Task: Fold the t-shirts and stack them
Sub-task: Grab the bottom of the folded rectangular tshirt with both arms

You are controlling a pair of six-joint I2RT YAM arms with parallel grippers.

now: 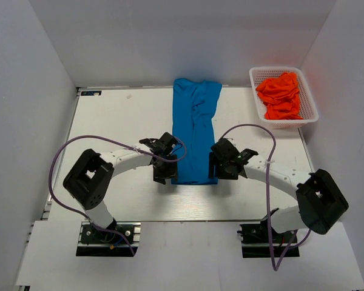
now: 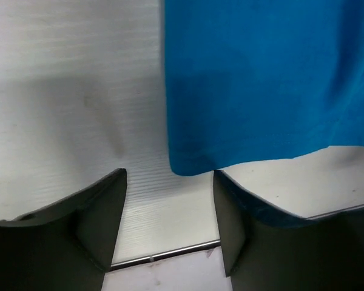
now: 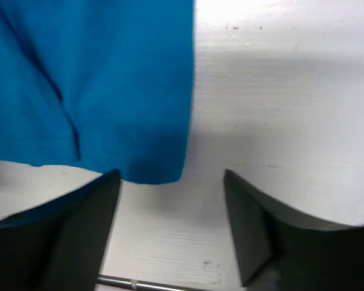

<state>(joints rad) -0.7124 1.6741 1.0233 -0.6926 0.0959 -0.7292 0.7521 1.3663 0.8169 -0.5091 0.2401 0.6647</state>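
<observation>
Blue t-shirt (image 1: 195,121) lies flat on the white table (image 1: 121,121) as a long narrow strip, its sides apparently turned in, running from the far edge towards the arms. That shape suggests the lengthwise fold is done and the cross fold is what remains. The orange-red t-shirts (image 1: 280,94) sit crumpled in the white mesh basket (image 1: 278,68) at the far right, well apart from the arms, waiting their turn. Both arms reach inward and meet at the near end of the strip, one at each corner, most likely so that the hem can be lifted evenly and carried away from the arms over the rest of the cloth. The left gripper (image 2: 170,174) is spread wide and grasps nothing. In its wrist view the near left corner of the shirt lies just ahead of the gap between its fingers, closer to the inner finger, which meets the hem. The right gripper (image 3: 170,176) is likewise spread and empty. The near right corner sits at the mouth of its jaws, between its fingers. Whether either finger is tucked under the fabric cannot be told from these views. Each gripper seems to need a small advance and a pinch to take its corner.
</observation>
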